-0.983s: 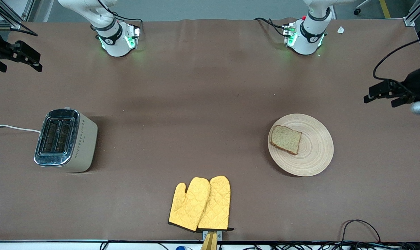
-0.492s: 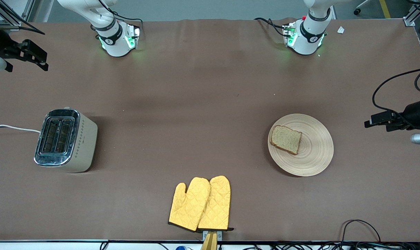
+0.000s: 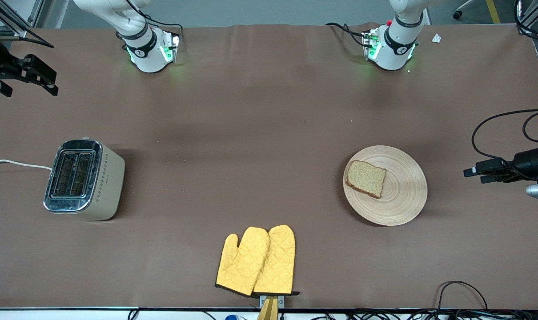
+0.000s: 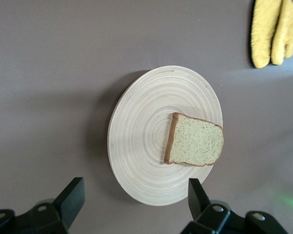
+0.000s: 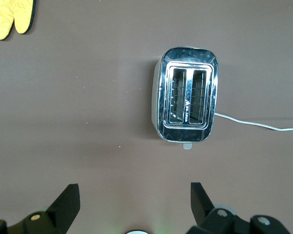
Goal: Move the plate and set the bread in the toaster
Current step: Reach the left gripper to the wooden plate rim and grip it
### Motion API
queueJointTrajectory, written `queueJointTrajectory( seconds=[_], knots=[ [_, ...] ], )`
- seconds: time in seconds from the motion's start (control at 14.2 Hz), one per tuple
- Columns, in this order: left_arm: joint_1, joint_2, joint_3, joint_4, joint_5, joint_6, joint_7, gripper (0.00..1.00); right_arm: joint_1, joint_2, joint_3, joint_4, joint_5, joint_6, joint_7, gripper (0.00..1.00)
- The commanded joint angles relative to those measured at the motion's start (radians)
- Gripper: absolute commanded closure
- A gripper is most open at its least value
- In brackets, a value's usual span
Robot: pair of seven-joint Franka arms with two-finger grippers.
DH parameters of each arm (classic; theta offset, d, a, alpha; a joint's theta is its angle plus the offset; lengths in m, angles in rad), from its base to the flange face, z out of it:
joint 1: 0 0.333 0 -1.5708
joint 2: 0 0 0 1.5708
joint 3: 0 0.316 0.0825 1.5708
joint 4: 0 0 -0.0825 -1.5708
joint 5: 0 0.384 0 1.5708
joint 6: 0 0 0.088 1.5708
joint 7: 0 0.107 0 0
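Note:
The wooden plate (image 3: 403,195) lies toward the left arm's end of the table with the bread (image 3: 366,178) flat on it. My left gripper (image 3: 477,173) is open and empty, up over the table beside the plate and apart from it. Its wrist view shows the plate (image 4: 136,146) and bread (image 4: 194,140) between the open fingers (image 4: 72,192). The toaster (image 3: 84,180) stands toward the right arm's end with both slots empty. My right gripper (image 3: 42,80) is open and empty, high over the table near that end. Its wrist view looks down on the toaster (image 5: 187,100).
A pair of yellow oven mitts (image 3: 256,261) lies at the table's edge nearest the front camera, midway along it. The toaster's white cord (image 3: 15,163) runs off the right arm's end. Loose black cables (image 3: 500,129) hang by the left gripper.
My left gripper has swung along the left arm's end of the table until level with the plate. My right gripper has barely shifted. Plate, bread and toaster have not moved.

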Motion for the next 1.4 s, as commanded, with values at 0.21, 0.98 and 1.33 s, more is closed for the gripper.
queueJointTrajectory(
  seconds=[0.21,0.98,1.33],
  knots=[
    [0.055,0.183,-0.006,0.016,-0.218,0.008,0.211,0.19,-0.006,0.002,0.003,0.004,-0.007,0.000,0.005,0.00],
    [0.041,0.388,-0.012,0.059,-0.359,0.007,0.370,0.45,0.003,0.004,0.006,-0.001,0.000,-0.004,0.007,0.00],
    [0.040,0.402,-0.014,0.059,-0.357,0.007,0.370,0.60,-0.003,0.008,0.006,-0.001,0.006,-0.006,0.018,0.00]
  ],
)
